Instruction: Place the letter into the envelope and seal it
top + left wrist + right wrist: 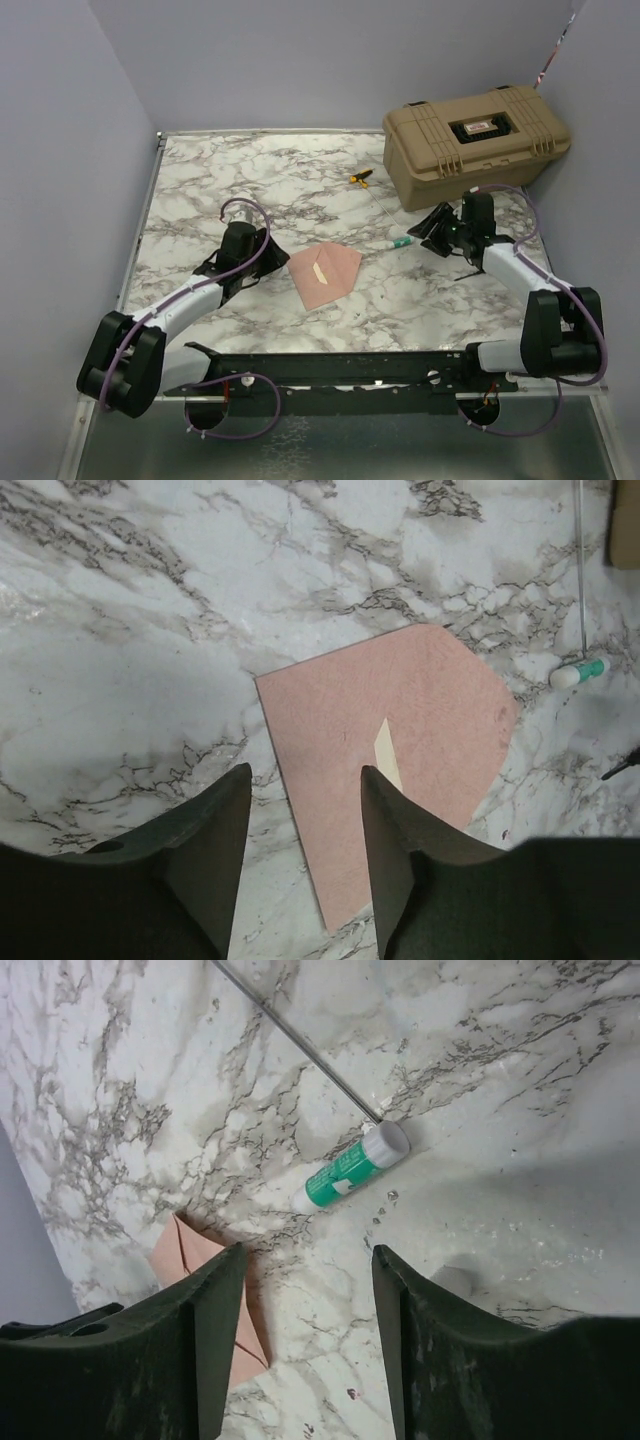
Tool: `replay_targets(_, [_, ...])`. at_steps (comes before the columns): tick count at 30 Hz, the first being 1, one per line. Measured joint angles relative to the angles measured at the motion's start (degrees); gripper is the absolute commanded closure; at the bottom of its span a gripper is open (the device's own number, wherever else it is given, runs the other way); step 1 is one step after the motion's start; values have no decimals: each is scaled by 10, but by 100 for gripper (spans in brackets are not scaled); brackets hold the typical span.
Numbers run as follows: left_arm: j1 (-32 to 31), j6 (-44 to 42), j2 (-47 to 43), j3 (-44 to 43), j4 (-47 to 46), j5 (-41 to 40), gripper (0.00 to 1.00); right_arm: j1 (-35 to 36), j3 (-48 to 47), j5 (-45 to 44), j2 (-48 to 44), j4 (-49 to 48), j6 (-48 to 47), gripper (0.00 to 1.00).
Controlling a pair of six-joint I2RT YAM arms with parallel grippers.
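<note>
One salmon-tan paper piece, the envelope (325,272), lies flat at the table's middle. In the left wrist view it (400,700) is five-sided with a pointed end and a short pale strip on its face. No separate plain sheet shows, so the letter is hidden or out of view. My left gripper (272,262) is open just left of the envelope, its jaws (305,770) straddling the near edge. My right gripper (432,228) is open and empty to the right, over bare table (308,1248). A corner of the envelope (185,1250), with fold seams, shows by its left finger.
A green-and-white glue stick (400,243) lies between the envelope and my right gripper, also in the wrist views (578,672) (352,1168). A tan hard case (475,140) stands at the back right. A small yellow-black item (360,177) lies beside it. Walls enclose three sides.
</note>
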State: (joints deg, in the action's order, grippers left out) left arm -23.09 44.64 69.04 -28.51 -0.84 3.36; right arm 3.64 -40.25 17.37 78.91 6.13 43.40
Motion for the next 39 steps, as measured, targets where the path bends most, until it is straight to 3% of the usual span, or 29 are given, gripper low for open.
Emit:
replay_targets(2, [0,1,-8,0,-9,6,66,0,0,0,-18,5,-15,71])
replay_targets(4, [0,2,-8,0,-25,16,73,2,-1,13,-23,2,-29,78])
replay_targets(7, [0,3,5,0,-46,33,79,18,0,26,-23,1,-37,78])
replay_targets(17, [-23,5,97,0,-79,65,83,134,9,20,17,-38,-29,83])
replay_targets(23, [-37,5,123,0,-81,63,95,180,10,-4,70,-36,-16,87])
replay_targets(27, [-43,9,140,0,-100,63,100,198,14,-3,90,-55,-10,87])
replay_targets(39, [-60,24,156,0,-130,52,100,207,17,51,137,-118,8,87])
